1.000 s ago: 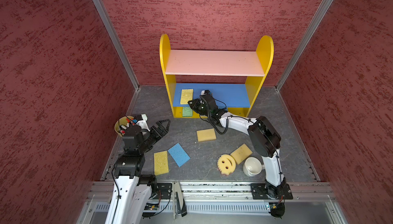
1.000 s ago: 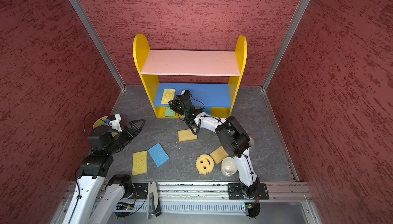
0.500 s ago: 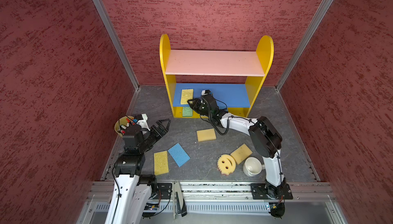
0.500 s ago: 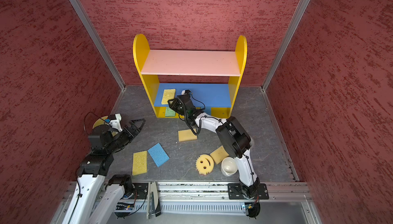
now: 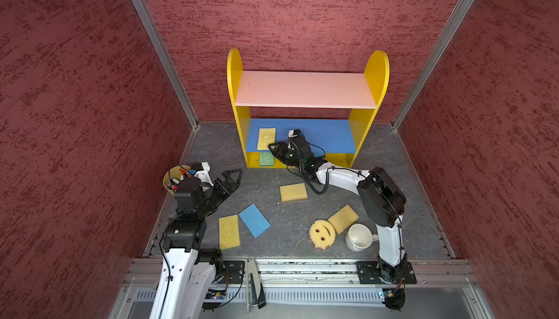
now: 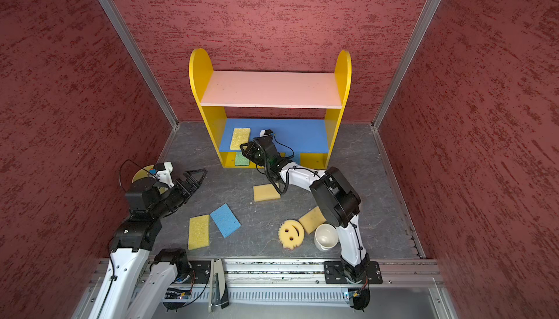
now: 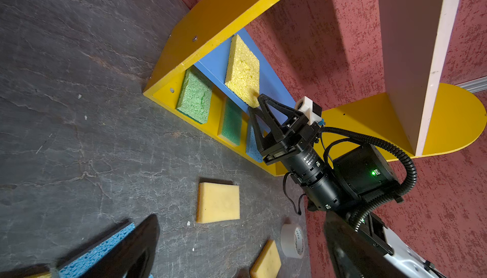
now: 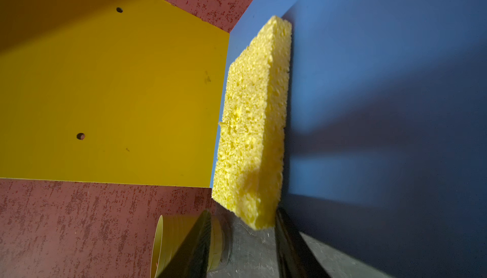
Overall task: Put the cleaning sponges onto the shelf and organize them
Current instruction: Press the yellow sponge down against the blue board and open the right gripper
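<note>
The shelf point(image 5: 305, 93) stands at the back wall. A yellow sponge point(image 5: 266, 138) point(image 8: 253, 121) lies on its blue middle board point(image 5: 329, 139), one corner over the front edge. My right gripper point(image 5: 273, 148) point(image 8: 242, 212) is at that corner, open, with a gap beside the sponge. On the yellow base lie a green sponge point(image 7: 196, 97), a darker green one point(image 7: 231, 123) and a blue one point(image 7: 251, 144). On the floor lie a tan sponge point(image 5: 293, 192), a yellow one point(image 5: 229, 231), a blue one point(image 5: 254, 220), another tan one point(image 5: 343, 218) and the smiley sponge point(image 5: 322, 232). My left gripper point(image 5: 234, 176) hovers open and empty.
A white mug point(image 5: 360, 237) stands beside the smiley sponge near the right arm's base. A yellow marker cup point(image 5: 172, 178) sits by the left wall behind my left wrist. A tape roll point(image 7: 292, 239) lies on the floor under the right arm. Red walls close in three sides.
My right gripper's jaws have opened wider off the yellow sponge, which stays on the blue board. The left arm has not moved.
</note>
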Action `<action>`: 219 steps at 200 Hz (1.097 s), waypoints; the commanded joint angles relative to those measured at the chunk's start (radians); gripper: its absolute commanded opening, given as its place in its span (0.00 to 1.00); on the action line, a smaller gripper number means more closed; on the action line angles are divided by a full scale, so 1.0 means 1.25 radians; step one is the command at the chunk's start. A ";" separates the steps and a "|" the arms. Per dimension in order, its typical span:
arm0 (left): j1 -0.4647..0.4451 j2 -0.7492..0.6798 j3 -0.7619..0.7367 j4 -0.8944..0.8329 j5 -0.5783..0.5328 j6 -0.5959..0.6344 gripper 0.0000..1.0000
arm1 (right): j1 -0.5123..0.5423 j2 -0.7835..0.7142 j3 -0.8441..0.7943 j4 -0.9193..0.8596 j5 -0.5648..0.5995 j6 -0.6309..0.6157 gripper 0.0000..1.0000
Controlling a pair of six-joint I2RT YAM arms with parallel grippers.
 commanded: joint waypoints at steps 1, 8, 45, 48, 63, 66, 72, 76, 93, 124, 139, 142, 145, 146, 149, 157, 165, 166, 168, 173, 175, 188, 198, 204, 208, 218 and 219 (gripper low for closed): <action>0.007 -0.006 -0.007 0.018 0.007 0.001 0.97 | -0.007 -0.018 -0.008 -0.048 0.010 -0.009 0.43; 0.008 -0.006 -0.006 0.017 0.007 0.002 0.97 | -0.008 -0.017 -0.003 -0.054 0.011 -0.015 0.43; 0.007 -0.012 -0.005 0.010 0.006 0.004 0.97 | -0.010 -0.027 0.010 -0.082 0.026 -0.042 0.44; 0.007 -0.013 -0.005 0.009 0.005 0.005 0.97 | -0.009 -0.026 0.013 -0.086 0.027 -0.044 0.44; 0.006 -0.016 -0.005 0.007 0.003 0.007 0.97 | -0.010 -0.027 0.016 -0.097 0.032 -0.054 0.44; 0.007 -0.016 -0.005 0.007 0.003 0.007 0.97 | -0.009 -0.027 0.016 -0.098 0.034 -0.055 0.44; 0.007 -0.016 -0.005 0.006 0.003 0.006 0.97 | -0.010 -0.029 0.014 -0.100 0.039 -0.058 0.44; 0.008 -0.017 -0.005 0.006 0.003 0.007 0.97 | -0.010 -0.031 0.014 -0.102 0.041 -0.061 0.44; 0.008 -0.016 -0.005 0.004 0.003 0.008 0.97 | -0.009 -0.032 0.019 -0.117 0.054 -0.076 0.45; 0.009 -0.013 -0.007 0.003 0.002 0.008 0.97 | -0.012 -0.026 0.058 -0.168 0.068 -0.114 0.45; 0.009 -0.012 -0.007 0.004 0.003 0.008 0.97 | -0.013 -0.021 0.072 -0.184 0.077 -0.128 0.46; 0.009 -0.012 -0.006 0.004 0.003 0.007 0.97 | -0.013 -0.020 0.075 -0.186 0.078 -0.130 0.46; 0.010 -0.012 -0.007 0.003 0.003 0.007 0.97 | -0.014 -0.018 0.078 -0.188 0.080 -0.133 0.45; 0.009 -0.012 -0.007 0.004 0.003 0.007 0.97 | -0.014 -0.018 0.078 -0.188 0.080 -0.135 0.45; 0.010 -0.012 -0.007 0.003 0.003 0.008 0.97 | -0.013 -0.017 0.080 -0.190 0.080 -0.136 0.45; 0.011 -0.012 -0.008 0.004 0.005 0.009 0.97 | -0.014 -0.012 0.089 -0.197 0.081 -0.142 0.45; 0.011 -0.012 -0.009 0.004 0.005 0.009 0.97 | -0.015 -0.006 0.099 -0.205 0.081 -0.147 0.44; 0.010 -0.012 -0.010 0.004 0.005 0.009 0.97 | -0.014 -0.005 0.100 -0.206 0.081 -0.147 0.44; 0.011 -0.012 -0.010 0.004 0.005 0.009 0.97 | -0.015 -0.003 0.103 -0.208 0.081 -0.148 0.43; 0.011 -0.011 -0.010 0.004 0.005 0.008 0.97 | -0.015 0.001 0.108 -0.213 0.080 -0.151 0.43; 0.010 -0.011 -0.010 0.003 0.005 0.007 0.97 | -0.015 0.002 0.111 -0.214 0.080 -0.151 0.43; 0.012 -0.010 -0.011 0.004 0.007 0.007 0.97 | -0.015 0.011 0.122 -0.221 0.079 -0.154 0.39; 0.012 -0.010 -0.011 0.004 0.007 0.007 0.97 | -0.015 0.016 0.128 -0.224 0.078 -0.154 0.37; 0.012 -0.009 -0.011 0.005 0.007 0.007 0.97 | -0.015 0.018 0.129 -0.224 0.078 -0.154 0.35; 0.012 -0.010 -0.009 0.006 0.007 0.008 0.97 | -0.015 0.019 0.131 -0.224 0.078 -0.155 0.34; 0.012 -0.009 -0.010 0.007 0.007 0.007 0.97 | -0.016 0.023 0.137 -0.225 0.076 -0.155 0.33; 0.012 -0.009 -0.010 0.007 0.007 0.008 0.97 | -0.016 0.024 0.136 -0.226 0.076 -0.154 0.33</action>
